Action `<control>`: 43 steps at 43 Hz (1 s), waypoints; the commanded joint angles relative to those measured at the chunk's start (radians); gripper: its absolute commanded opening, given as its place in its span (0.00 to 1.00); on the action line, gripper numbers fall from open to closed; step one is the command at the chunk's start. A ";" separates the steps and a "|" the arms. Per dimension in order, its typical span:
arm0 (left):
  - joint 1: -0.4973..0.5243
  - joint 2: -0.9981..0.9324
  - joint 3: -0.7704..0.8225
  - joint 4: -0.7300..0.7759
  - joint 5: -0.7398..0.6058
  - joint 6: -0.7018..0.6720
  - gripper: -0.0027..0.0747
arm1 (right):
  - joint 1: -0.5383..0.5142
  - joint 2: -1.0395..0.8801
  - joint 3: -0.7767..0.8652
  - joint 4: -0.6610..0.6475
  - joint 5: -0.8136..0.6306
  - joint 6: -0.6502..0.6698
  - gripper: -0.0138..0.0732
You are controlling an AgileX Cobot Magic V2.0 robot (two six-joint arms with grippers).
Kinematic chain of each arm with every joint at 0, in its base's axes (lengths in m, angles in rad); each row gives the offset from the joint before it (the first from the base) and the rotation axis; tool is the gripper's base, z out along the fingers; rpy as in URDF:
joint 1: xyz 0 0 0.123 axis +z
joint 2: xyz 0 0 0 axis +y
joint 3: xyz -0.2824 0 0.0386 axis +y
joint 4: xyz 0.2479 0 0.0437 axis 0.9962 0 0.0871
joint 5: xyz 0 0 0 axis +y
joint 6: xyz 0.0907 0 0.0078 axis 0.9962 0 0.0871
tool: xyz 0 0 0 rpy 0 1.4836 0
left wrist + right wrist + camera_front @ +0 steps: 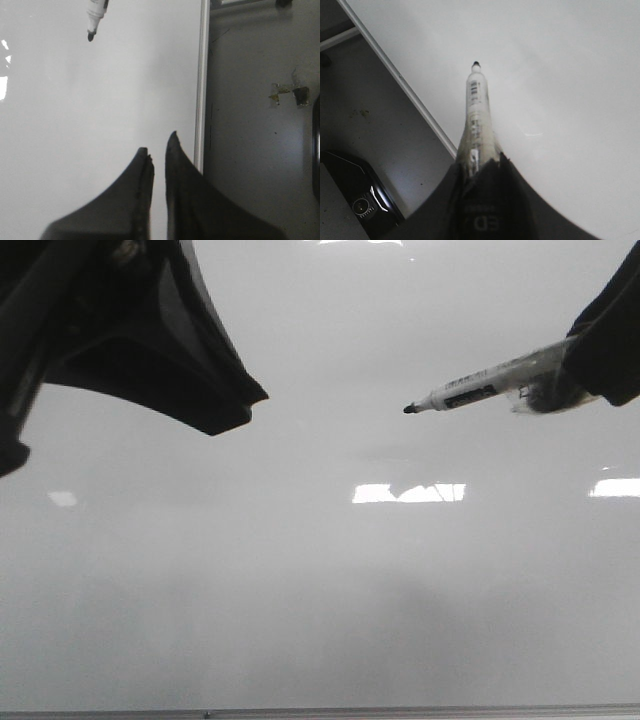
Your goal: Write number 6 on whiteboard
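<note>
The whiteboard (300, 580) is glossy pale grey and fills the front view; no drawn line shows on it, so the number 6 is not in view. My right gripper (560, 380) at the right edge is shut on a white marker (480, 388) whose black tip (409, 409) points left, above the board. In the right wrist view the marker (477, 115) sticks out from my shut gripper (480, 165) over the board (560, 75). My left gripper (157, 150) has its jaws nearly closed and empty, over the board's edge; it is the dark shape (150, 340) at upper left.
The board's thin metal edge strip (201, 85) borders a dark grey table (260, 150). A black device (360, 200) lies on the table beside the board's edge (400, 80). Bright light reflections (408, 492) lie on the board.
</note>
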 commanded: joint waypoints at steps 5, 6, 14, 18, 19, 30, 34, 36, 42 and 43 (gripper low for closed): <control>-0.004 -0.039 -0.035 -0.005 -0.054 -0.065 0.01 | -0.006 -0.018 -0.025 0.014 -0.062 -0.007 0.08; -0.004 -0.045 -0.033 -0.009 -0.059 -0.073 0.01 | -0.006 -0.018 -0.025 0.014 -0.062 -0.007 0.08; -0.004 -0.194 0.094 -0.139 -0.253 -0.096 0.01 | -0.006 -0.017 -0.025 0.041 -0.140 -0.007 0.08; -0.004 -0.324 0.207 -0.222 -0.352 -0.096 0.01 | -0.006 -0.004 -0.025 0.072 -0.206 -0.007 0.08; -0.004 -0.352 0.240 -0.242 -0.376 -0.099 0.01 | -0.006 0.004 -0.025 0.075 -0.218 -0.007 0.08; -0.004 -0.709 0.475 -0.349 -0.448 -0.116 0.01 | 0.017 0.195 -0.153 0.100 -0.262 -0.007 0.08; -0.004 -0.783 0.518 -0.349 -0.448 -0.116 0.01 | 0.055 0.278 -0.223 0.104 -0.270 -0.007 0.08; -0.004 -0.805 0.530 -0.349 -0.449 -0.116 0.01 | 0.076 0.316 -0.255 0.104 -0.277 -0.007 0.08; -0.004 -0.818 0.535 -0.349 -0.450 -0.116 0.01 | 0.099 0.411 -0.330 0.104 -0.341 -0.007 0.08; -0.004 -0.818 0.535 -0.349 -0.450 -0.116 0.01 | 0.098 0.424 -0.336 0.104 -0.360 -0.007 0.08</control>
